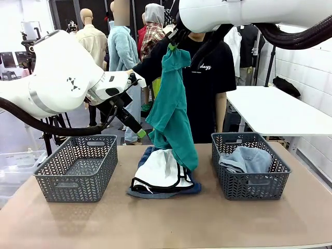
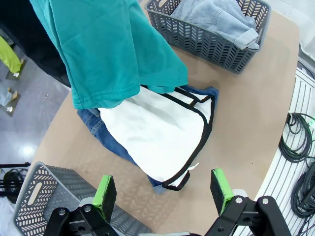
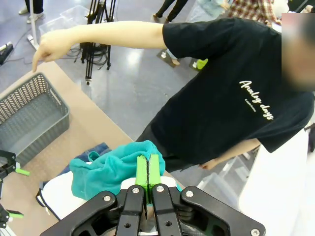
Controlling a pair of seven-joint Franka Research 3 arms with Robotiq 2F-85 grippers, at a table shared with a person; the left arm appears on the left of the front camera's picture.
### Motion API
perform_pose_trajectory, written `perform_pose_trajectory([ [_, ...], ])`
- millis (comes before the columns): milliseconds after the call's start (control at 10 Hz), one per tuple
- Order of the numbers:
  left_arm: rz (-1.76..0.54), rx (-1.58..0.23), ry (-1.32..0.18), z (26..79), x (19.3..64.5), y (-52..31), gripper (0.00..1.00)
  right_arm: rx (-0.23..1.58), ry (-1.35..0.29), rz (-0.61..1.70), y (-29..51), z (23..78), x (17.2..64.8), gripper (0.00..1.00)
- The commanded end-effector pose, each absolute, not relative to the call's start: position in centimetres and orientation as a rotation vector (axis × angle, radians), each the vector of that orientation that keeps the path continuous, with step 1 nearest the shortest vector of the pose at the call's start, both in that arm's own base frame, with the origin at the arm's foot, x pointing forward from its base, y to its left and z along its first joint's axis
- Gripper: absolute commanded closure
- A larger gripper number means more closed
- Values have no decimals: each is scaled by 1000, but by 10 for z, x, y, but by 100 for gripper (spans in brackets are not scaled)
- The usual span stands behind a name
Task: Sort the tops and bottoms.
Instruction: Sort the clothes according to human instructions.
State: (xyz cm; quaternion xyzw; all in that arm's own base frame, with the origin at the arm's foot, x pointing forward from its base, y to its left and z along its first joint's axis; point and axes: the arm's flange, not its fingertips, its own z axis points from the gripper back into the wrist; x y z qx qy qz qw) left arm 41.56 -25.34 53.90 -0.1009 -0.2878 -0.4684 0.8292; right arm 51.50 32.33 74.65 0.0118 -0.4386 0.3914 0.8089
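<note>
The left gripper (image 2: 163, 192) is being held over the tan tabletop (image 1: 207, 218), its arm angled downward from the left. Its green pads are being held wide apart, with nothing between them. Beside it, the empty grey plastic lattice basket (image 1: 78, 181) is being shown. At the table's middle, the white shorts with black trim (image 1: 158, 171) are being borne on the mid-blue denim shorts (image 2: 98, 129). To the right, the faded grey-blue denim garment (image 1: 246, 158) is being contained in the second grey basket (image 1: 249, 184). Above the pile, the soft teal-green fabric garment (image 1: 174, 109) is being gripped at its top by the right gripper (image 3: 148, 164), jaws clamped, and is being hung down to the shorts. Beyond, in the right wrist view, the hand (image 3: 47, 49) of the person in the black T-shirt (image 3: 231, 108) is being stretched out, one finger pointed downward. In the front view it is being largely screened by the left arm.
</note>
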Motion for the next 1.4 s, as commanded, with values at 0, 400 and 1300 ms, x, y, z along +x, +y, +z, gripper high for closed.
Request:
perform_pose_trajectory([
  [0,-1000,-205,-614,540,415,-251,0,25,-951,826,320,743,511,100],
  [400,-1000,-205,-614,540,415,-251,0,25,-951,826,320,743,511,100],
  [1300,-992,-156,-635,554,406,-237,0,25,-951,826,320,743,511,100],
])
